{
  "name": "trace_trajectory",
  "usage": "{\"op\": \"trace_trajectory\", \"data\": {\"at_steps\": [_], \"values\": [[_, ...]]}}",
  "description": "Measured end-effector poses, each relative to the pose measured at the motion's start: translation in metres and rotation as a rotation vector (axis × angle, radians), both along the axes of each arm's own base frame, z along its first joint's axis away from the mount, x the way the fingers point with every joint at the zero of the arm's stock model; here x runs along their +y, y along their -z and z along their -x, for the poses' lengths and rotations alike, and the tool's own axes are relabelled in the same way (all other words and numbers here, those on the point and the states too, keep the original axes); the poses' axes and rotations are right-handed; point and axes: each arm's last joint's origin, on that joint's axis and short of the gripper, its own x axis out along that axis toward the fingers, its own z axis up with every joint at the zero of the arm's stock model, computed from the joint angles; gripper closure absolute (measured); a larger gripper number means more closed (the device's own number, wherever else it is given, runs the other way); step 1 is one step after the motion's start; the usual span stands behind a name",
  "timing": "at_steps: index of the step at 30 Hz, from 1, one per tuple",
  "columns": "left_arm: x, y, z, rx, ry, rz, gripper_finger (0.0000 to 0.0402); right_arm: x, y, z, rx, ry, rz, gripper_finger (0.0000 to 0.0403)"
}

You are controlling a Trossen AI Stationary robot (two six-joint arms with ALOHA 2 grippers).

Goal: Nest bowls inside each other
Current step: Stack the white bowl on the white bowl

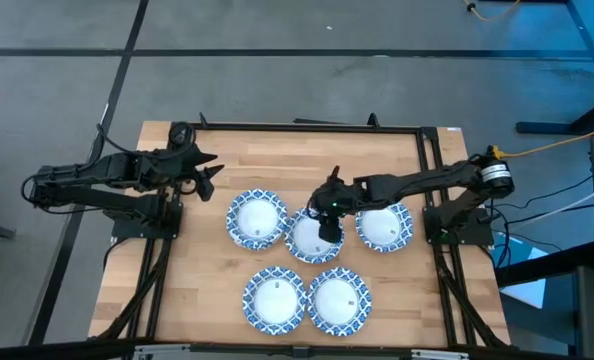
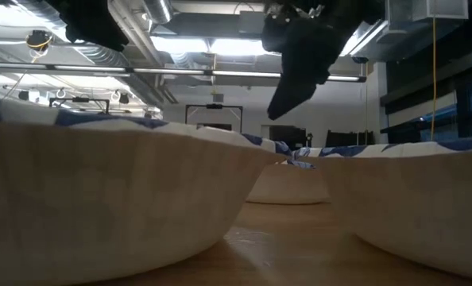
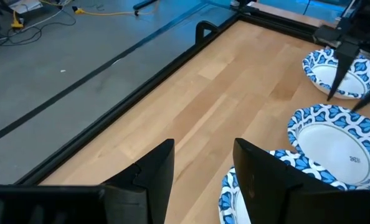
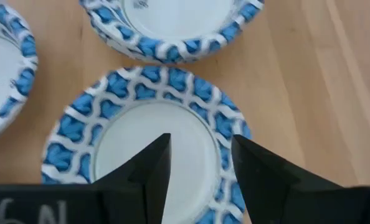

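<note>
Right gripper (image 1: 324,222) hangs over the middle bowl (image 1: 311,238), fingers apart and holding nothing.

Five bowl spots show on the bench (image 1: 277,160): three in a row across the middle, two (image 1: 275,299) nearer the front edge; some may already be stacks, which I cannot tell. The bowls look light, thin and a bit flexible, probably paper, so they could slide or tip if nudged; the wavy blue rim (image 4: 147,87) seems the best place to pinch. The left gripper (image 1: 209,172) waits near the left back corner, fingers apart, empty. The bench is pale smooth wood in a dark frame. Beyond lie grey floor, cables and ceiling lights.
</note>
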Motion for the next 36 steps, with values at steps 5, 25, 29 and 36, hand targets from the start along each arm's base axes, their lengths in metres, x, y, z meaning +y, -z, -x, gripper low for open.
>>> {"op": "trace_trajectory", "data": {"at_steps": [5,25,29,36], "values": [[0.000,0.000,0.000,0.001,0.000,0.000,0.0243,0.005,0.004,-0.001,-0.007,-0.002,-0.015,0.0233],[0.000,0.000,0.000,0.005,0.001,0.000,0.0243,-0.019,0.032,0.019,0.157,0.226,-0.044,0.0233],[0.000,0.000,0.000,0.005,0.001,0.000,0.0243,-0.021,0.044,0.024,0.160,0.255,-0.073,0.0233],[0.000,0.000,0.000,0.005,0.001,0.000,0.0243,-0.020,0.048,0.025,0.155,0.259,-0.115,0.0233]]}}
